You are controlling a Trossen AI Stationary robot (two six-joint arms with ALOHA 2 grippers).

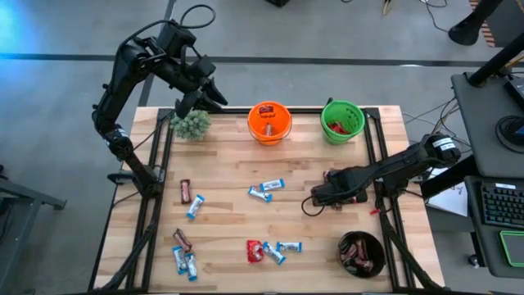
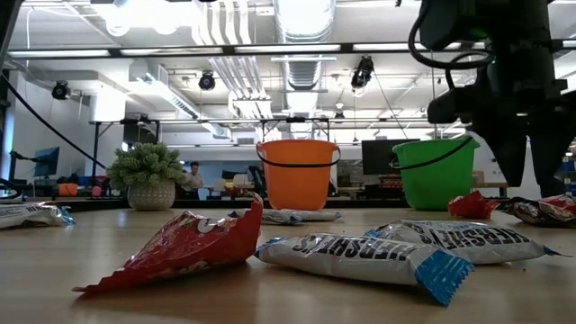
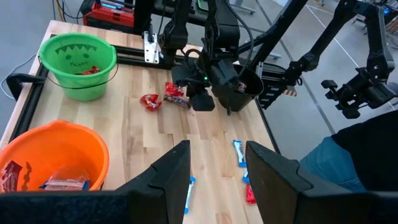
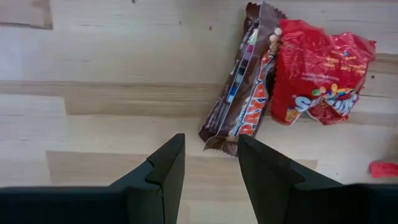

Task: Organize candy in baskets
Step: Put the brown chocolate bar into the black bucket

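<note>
Left gripper (image 1: 211, 97): up at eleven o'clock, hanging above the table's back edge between the plant and the orange pail, fingers (image 3: 171, 177) parted, nothing between them
Plant (image 1: 191, 124): fuzzy grey-green ball in a pale pot, back-left corner, just beside the left gripper
Left-side candy: a dark brown bar (image 1: 185, 191) and a blue-and-white bar (image 1: 195, 206) at nine o'clock; another brown bar (image 1: 182, 240) with blue-and-white bars (image 1: 185, 263) at seven
Orange pail (image 1: 269, 122): twelve o'clock on the back edge, wrappers lying inside
Centre candy: two blue-and-white bars (image 1: 266, 190) mid-table; a red packet (image 1: 255, 251) touching two blue-and-white bars (image 1: 281, 249) at six
Green pail (image 1: 342, 121): one o'clock, red wrappers inside
Right gripper (image 1: 327, 184): low over the wood at three o'clock, fingers (image 4: 163, 167) spread, gripping nothing; a brown Payday bar (image 4: 245, 87) lies just past the fingertips, touching a red Skittles packet (image 4: 317, 71)
Black bowl (image 1: 361, 253): five o'clock, front-right corner, brown and red wrappers piled inside
Table (image 1: 229, 229): pale wooden planks in a black frame
</note>
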